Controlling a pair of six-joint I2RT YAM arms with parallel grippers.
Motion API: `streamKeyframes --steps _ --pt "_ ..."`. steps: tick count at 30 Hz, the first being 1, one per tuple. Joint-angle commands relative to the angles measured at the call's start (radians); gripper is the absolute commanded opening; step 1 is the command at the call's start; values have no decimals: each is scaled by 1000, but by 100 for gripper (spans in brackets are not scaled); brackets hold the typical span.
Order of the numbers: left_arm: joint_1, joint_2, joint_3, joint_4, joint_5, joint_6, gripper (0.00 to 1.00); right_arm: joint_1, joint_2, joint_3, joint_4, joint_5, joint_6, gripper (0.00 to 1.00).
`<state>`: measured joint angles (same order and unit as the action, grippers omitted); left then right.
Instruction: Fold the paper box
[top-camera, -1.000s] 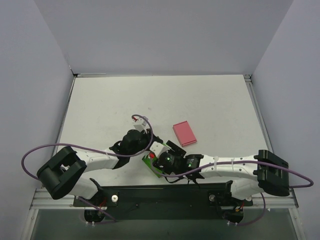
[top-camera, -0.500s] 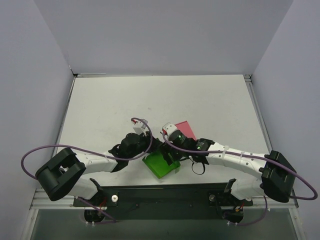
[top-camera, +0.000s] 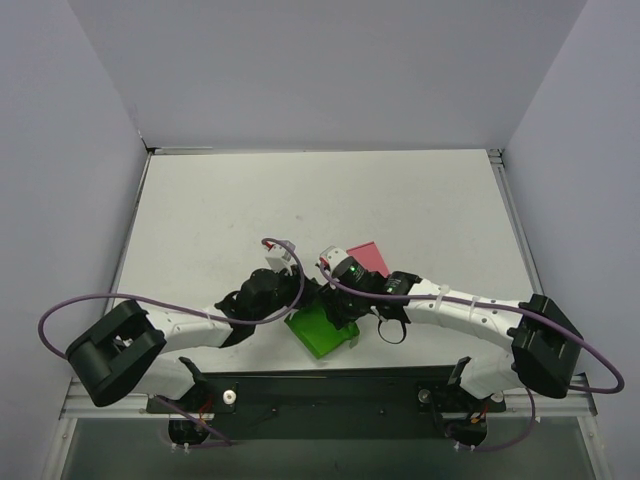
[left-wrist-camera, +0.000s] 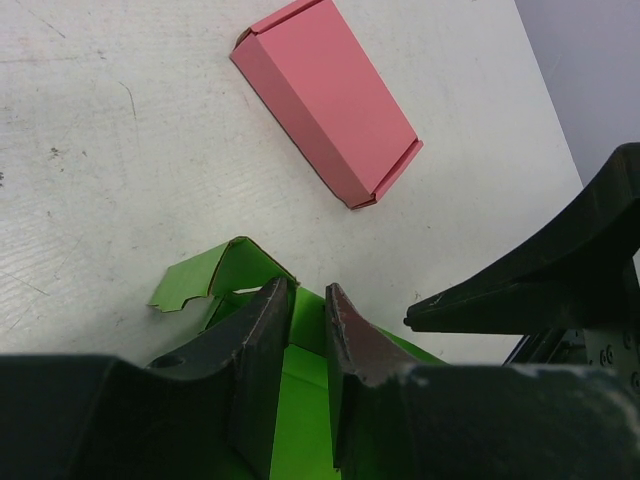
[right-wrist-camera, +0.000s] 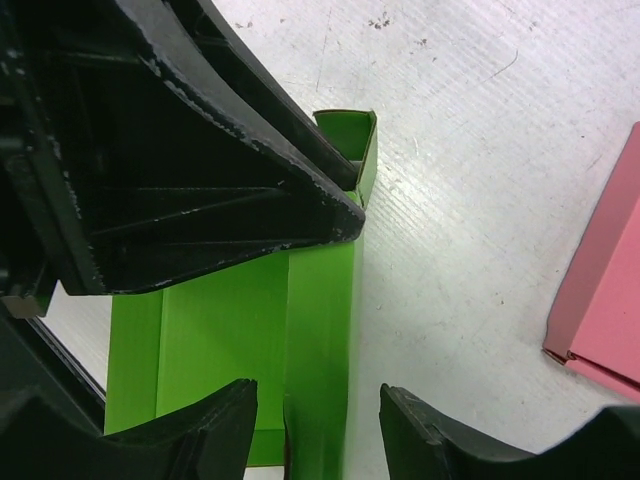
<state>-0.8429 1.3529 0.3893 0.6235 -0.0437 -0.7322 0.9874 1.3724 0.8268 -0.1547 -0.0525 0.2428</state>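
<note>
The paper box (top-camera: 322, 329), seemingly light, crushable card, is being clamped by its wall in the left fingers (left-wrist-camera: 258, 350); the right fingers (right-wrist-camera: 200, 440) are closing.

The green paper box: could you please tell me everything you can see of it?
The paper box is bright green thin card, half folded and open-topped, lying on the white table near the arm bases. One end flap with a cut tab stands up. The left hand appears to pinch one wall; the closing right hand straddles a long side. The pink box lies apart.
</note>
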Motion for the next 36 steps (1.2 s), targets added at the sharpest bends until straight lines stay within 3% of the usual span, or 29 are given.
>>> streamKeyframes --steps 1,15,21,24,31,36 --pt "-12 -17 -21 -71 -16 39 31 -7 1 34 -34 -1 6 50" --pt "-18 -58 -20 -84 -25 62 33 -6 28 23 -59 19 -33 32" --pt "-18 -102 28 -160 -30 94 59 11 34 28 -68 78 -94 26" --pt "-16 -162 46 -228 -45 116 66 34 36 28 -72 143 -126 23" --pt "10 -325 49 -396 -122 152 70 123 56 31 -71 308 -192 19" --pt "137 -333 29 -432 -56 122 72 168 67 18 -37 373 -220 18"
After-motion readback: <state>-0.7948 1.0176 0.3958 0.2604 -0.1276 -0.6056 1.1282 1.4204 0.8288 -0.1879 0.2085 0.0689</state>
